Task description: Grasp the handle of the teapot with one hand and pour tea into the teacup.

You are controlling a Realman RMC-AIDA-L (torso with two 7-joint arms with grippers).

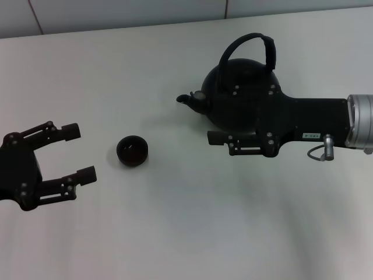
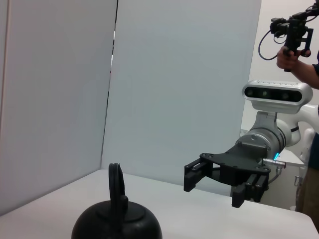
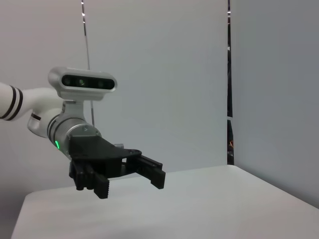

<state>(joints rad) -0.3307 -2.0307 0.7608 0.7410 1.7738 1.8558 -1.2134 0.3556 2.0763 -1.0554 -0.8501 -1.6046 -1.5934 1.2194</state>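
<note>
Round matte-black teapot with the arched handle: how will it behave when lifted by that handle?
The round matte-black teapot looks bulky and rigid, so probably heavy for its size. Hung from the thin arched handle, it may swing or tilt toward the short spout. The right claw reaches over its body, not visibly on the handle; the left claw is open beside the small black teacup.

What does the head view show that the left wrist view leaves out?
Only the head view shows the teacup, the teapot's spout and the open left gripper. Only the left wrist view shows a person holding a camera behind the robot. Both show the teapot with its arched handle and the open right gripper near it.
</note>
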